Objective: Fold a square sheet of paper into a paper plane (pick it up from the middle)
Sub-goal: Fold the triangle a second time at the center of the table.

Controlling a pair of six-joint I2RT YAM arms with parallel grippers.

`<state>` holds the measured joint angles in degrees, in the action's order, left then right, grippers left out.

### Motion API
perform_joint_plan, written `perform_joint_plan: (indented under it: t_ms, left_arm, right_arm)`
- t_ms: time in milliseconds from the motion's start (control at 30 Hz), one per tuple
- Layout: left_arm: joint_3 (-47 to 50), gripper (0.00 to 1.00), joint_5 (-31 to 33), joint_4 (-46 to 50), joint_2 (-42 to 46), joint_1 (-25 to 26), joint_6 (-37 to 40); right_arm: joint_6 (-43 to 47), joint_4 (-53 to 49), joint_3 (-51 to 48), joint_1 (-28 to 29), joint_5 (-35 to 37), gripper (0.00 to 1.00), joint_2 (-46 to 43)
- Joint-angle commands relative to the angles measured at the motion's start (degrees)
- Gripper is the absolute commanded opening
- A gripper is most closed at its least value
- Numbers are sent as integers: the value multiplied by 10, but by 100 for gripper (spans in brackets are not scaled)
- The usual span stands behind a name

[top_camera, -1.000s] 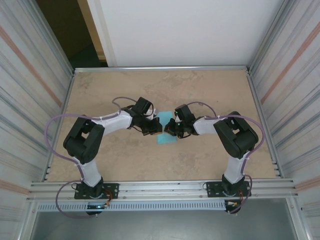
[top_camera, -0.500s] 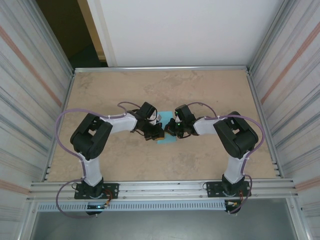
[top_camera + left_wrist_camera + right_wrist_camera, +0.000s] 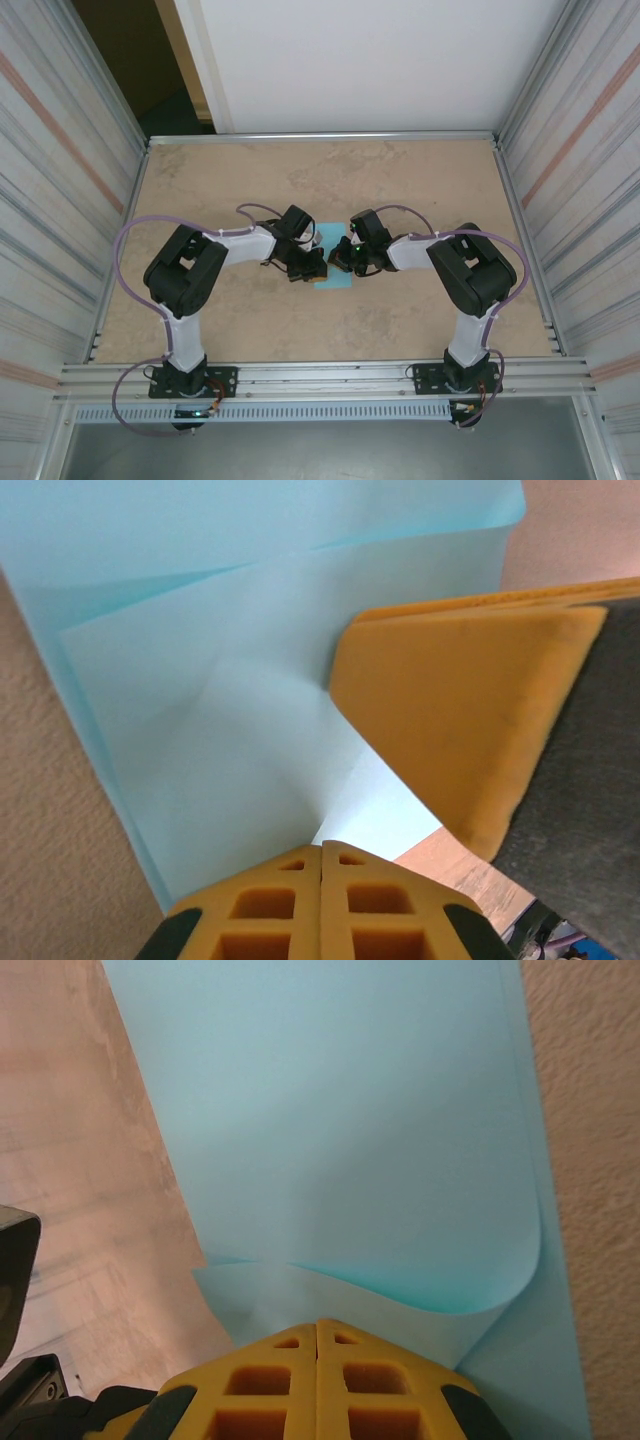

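Tan, mottled table [image 3: 250, 180] inside a booth of corrugated metal walls, seen from above. At its centre lies the square sheet of paper [image 3: 336, 278], light blue, partly folded and not yet a plane. Close up, it shows faint creases fanning from one point. On the other side, one flap curls up off the sheet in a soft, unpressed arc.

The left gripper [image 3: 320, 848] has its yellow fingers closed together, tips at the paper's near edge. Whether paper is caught between them cannot be told. The right gripper [image 3: 317, 1322] is likewise closed, its tips meeting the raised flap, which it may be pinching. A broad orange pad [image 3: 450, 710], probably a finger of the right gripper, lies over the sheet just beside the left one. Both arms reach inward, grippers almost nose to nose.

Likely risks:
- The curled flap could spring back or crease crooked if let go before it is pressed flat.
- The thin sheet could slide on the table, or tear if the grippers pull apart.
- The grippers are so close they could knock each other.
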<state>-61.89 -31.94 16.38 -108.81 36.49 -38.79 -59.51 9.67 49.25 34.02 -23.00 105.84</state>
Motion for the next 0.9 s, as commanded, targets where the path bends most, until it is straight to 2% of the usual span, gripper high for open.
perform_joint_plan:
  t_ms: [0,300,600,867]
  left_arm:
    - [-9,3,10,23,0,-2,17]
    - [5,2,2,25,7,-15,24]
    - [43,2,-37,24,19,-34,39]
    - [72,2,-27,82,55,-36,73]
  right_arm:
    - [-3,-83,-30,-3,39,0,47]
    - [5,-95,-26,-4,41,0,53]
    - [9,-103,-24,-4,40,0,62]
    - [11,-109,-22,-5,40,0,62]
